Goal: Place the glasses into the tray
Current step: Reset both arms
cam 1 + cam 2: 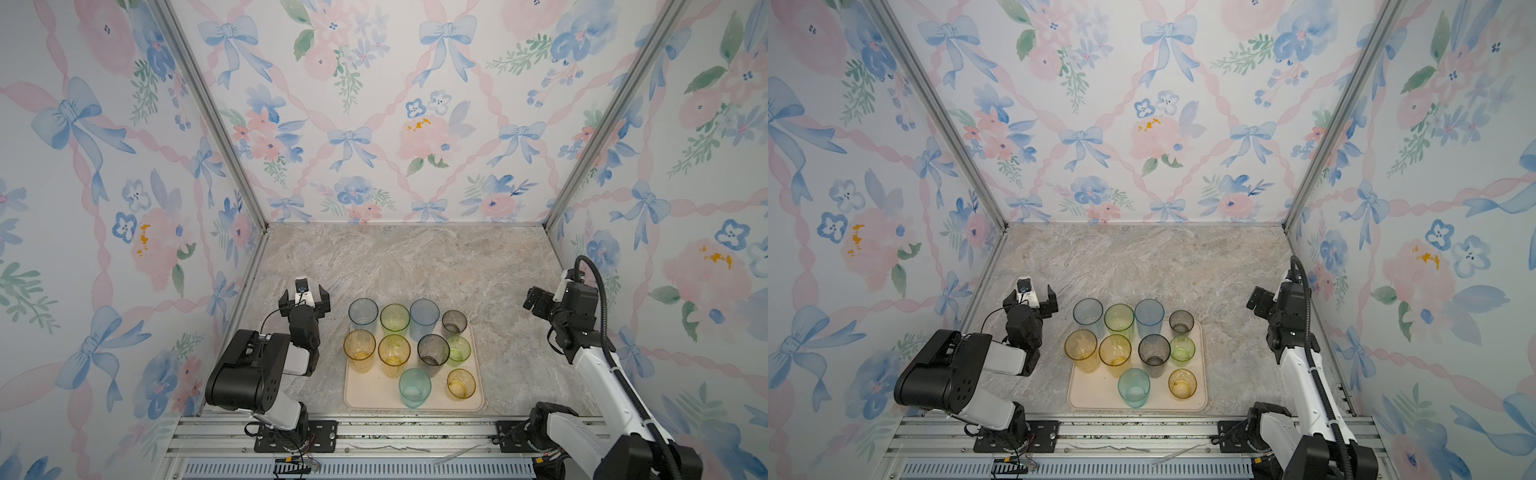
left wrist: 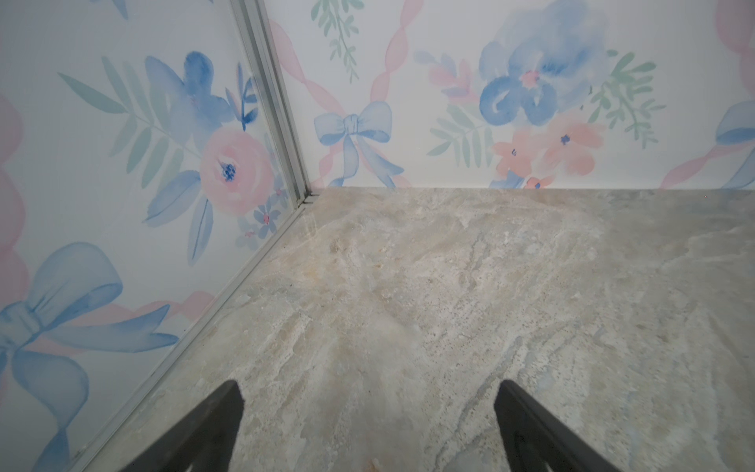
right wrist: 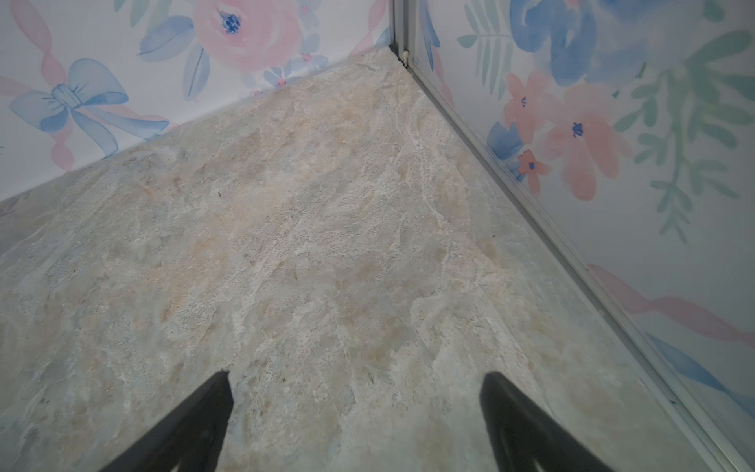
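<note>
Glasses (image 1: pixel 433 353) standing on tray (image 1: pixel 374 397).
Marbled table (image 1: pixel 407 262); cream tray near its front edge, holding all ten glasses upright in rough rows; left gripper (image 1: pixel 304 293) just left of tray, right gripper (image 1: pixel 535 298) well off to its right, fingers of both spread wide, empty, over bare table.

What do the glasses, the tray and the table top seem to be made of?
The glasses: translucent tinted plastic or glass; what lies behind shows through. The tray: probably matte cream plastic, with moulded rounded corners. The table top: veined grey-beige stone look; whether real stone or print, I cannot tell.
</note>
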You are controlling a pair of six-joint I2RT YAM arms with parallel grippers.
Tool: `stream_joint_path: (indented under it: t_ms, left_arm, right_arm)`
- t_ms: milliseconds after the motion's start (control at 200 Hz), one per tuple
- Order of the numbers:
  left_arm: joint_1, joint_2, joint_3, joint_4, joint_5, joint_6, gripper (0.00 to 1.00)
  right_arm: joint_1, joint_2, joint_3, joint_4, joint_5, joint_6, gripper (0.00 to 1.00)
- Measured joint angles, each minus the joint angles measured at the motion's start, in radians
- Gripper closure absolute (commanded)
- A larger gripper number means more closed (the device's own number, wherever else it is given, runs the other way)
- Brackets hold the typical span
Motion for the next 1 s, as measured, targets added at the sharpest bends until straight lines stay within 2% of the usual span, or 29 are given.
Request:
stream_joint_path:
  t_ms: [165, 460, 650, 750, 1001]
  left_arm:
    - [-0.035, 0.025, -0.042, 0.052, 0.031, 0.019, 0.02]
    - [-0.035, 0.026, -0.042, 0.091, 0.034, 0.019, 0.02]
    - [-0.035, 0.026, -0.041, 0.093, 0.034, 0.019, 0.02]
    - [-0.035, 0.026, -0.037, 0.09, 0.034, 0.019, 0.02]
    - [-0.018, 0.026, -0.002, 0.047, 0.033, 0.015, 0.02]
  right_arm:
    - [0.096, 0.152, -0.069, 0.271, 0.068, -0.026, 0.03]
    - [0.114, 0.412, -0.072, 0.565, 0.141, -0.079, 0.03]
    - [0.155, 0.45, -0.159, 0.764, 0.163, -0.119, 0.03]
    - [0.175, 0.52, -0.195, 0.888, 0.18, -0.141, 0.03]
    - [0.188, 0.539, -0.194, 0.937, 0.196, -0.164, 0.03]
